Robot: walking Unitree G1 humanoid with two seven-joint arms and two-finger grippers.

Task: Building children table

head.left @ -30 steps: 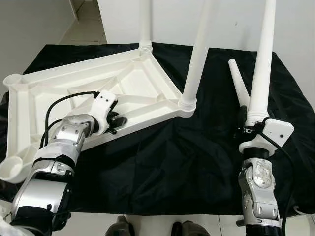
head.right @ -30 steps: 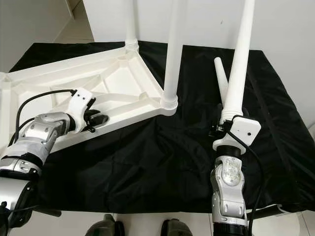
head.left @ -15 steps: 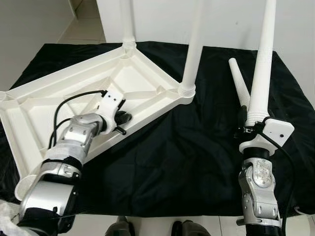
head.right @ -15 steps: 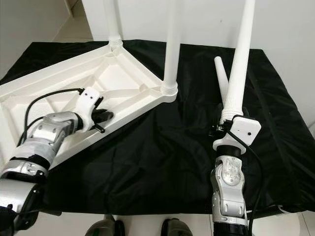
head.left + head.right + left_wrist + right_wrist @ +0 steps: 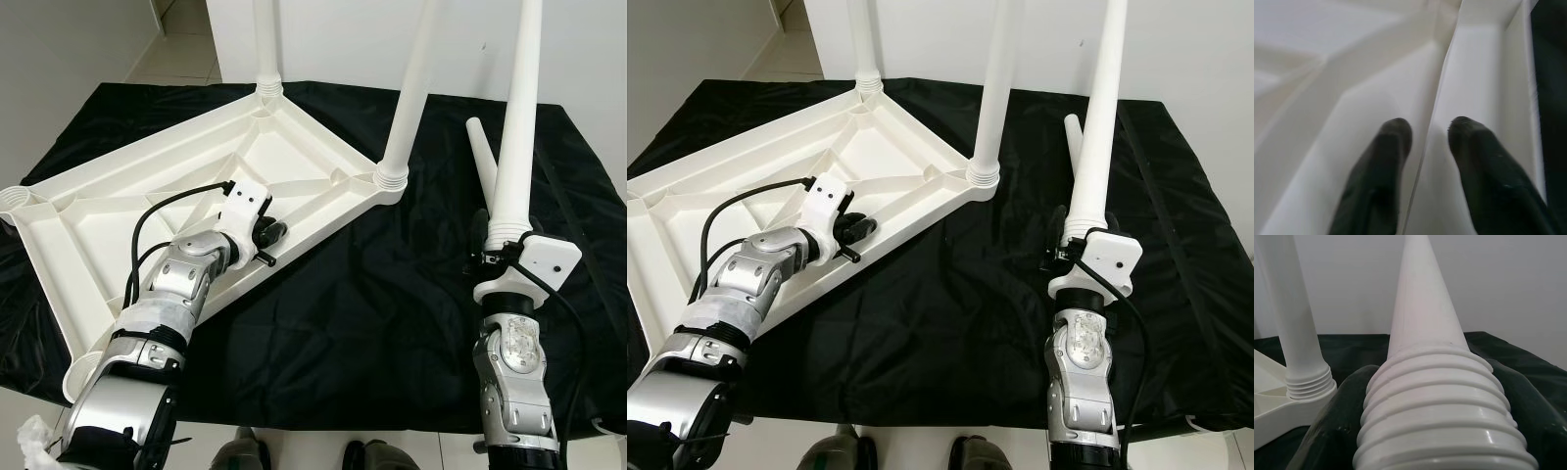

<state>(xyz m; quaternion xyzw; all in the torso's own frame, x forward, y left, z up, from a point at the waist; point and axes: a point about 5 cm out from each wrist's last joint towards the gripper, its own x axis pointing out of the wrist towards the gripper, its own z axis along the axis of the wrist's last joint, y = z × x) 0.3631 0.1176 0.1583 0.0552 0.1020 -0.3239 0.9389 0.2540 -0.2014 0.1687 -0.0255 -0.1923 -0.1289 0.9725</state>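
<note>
Under left hand (image 5: 271, 238), tabletop (image 5: 118, 206) has swung rightward.

Bright, even indoor light; soft shadows, head views sharp; left wrist view blurred close-up

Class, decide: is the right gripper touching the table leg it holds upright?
Touching: in the right wrist view, both fingers press the threaded end of the table leg.

Left gripper (image 5: 269, 238), arm reaching forward, straddles a thin white rib; right gripper (image 5: 493, 257), forearm upright, clamps a white leg.
</note>
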